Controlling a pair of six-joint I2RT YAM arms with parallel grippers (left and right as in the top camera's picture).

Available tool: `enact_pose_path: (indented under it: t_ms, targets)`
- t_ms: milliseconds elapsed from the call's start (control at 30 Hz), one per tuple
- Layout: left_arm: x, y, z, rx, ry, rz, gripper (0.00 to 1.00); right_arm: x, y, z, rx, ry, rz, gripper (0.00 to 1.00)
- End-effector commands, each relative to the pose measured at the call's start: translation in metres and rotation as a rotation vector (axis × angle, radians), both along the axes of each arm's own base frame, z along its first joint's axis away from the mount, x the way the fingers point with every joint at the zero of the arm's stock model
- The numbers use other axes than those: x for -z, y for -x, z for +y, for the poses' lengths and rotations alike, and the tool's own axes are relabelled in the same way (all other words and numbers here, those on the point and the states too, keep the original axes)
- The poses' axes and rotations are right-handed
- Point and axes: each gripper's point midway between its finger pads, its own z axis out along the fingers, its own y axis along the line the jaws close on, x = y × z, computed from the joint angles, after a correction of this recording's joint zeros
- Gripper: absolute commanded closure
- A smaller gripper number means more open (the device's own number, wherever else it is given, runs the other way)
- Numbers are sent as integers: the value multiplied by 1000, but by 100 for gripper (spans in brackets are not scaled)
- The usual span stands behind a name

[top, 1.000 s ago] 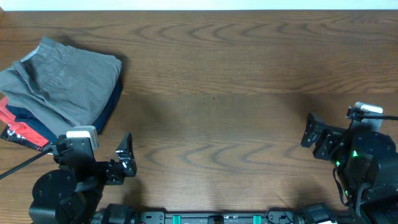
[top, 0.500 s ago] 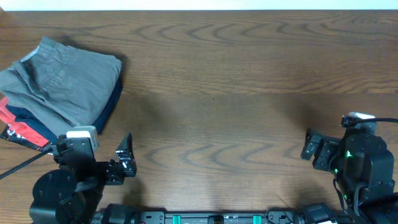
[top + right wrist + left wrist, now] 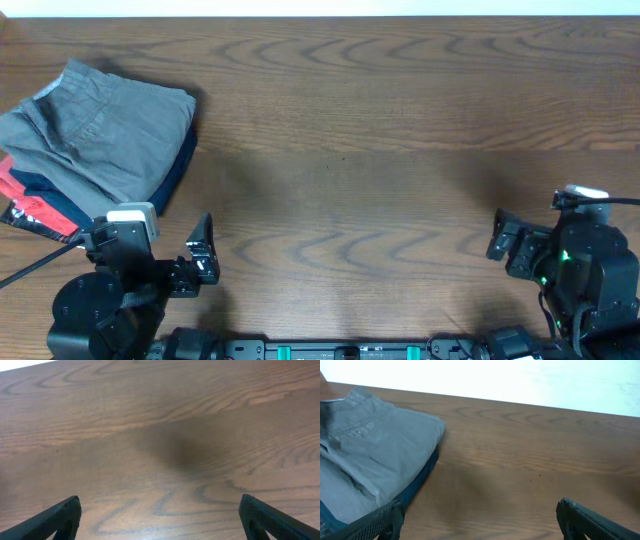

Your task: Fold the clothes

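The grey shorts [image 3: 100,135] lie folded at the far left of the table, on top of a navy folded garment [image 3: 178,170]. They also show in the left wrist view [image 3: 370,455]. My left gripper [image 3: 200,255] is open and empty near the front left edge, to the right of and in front of the pile. In its own view [image 3: 480,520] its jaws stand wide apart over bare wood. My right gripper [image 3: 503,235] is open and empty at the front right, far from the shorts. Its own view [image 3: 160,515] shows only bare table between the jaws.
A red garment with black-patterned edge [image 3: 25,205] sticks out under the pile at the left edge. The wooden table [image 3: 380,130] stretches between the arms. The navy garment's edge shows in the left wrist view [image 3: 420,480].
My right gripper has drawn back toward the front right corner and is still moving. The left arm and the pile of clothes have not moved.
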Motion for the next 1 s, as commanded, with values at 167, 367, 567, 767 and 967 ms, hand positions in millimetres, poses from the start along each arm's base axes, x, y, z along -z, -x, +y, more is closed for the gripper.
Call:
enact_pose_path:
  t_ms: [167,367,567,767,967]
  targets:
    - [2,0,1,0,-12,1,2,14,19,-16,76,-9,-34,1]
    - [2,0,1,1,-12,1,2,27,5,-11,8,14,-243,1]
    - [2,0,1,1,-12,1,2,34,-17,5,-117,59,-481,1]
    - [2,0,1,1,-12,1,2,36,-35,8,-148,107,-666,1]
    - [2,0,1,1,-12,1,2,50,-48,9,-172,174,-727,1]
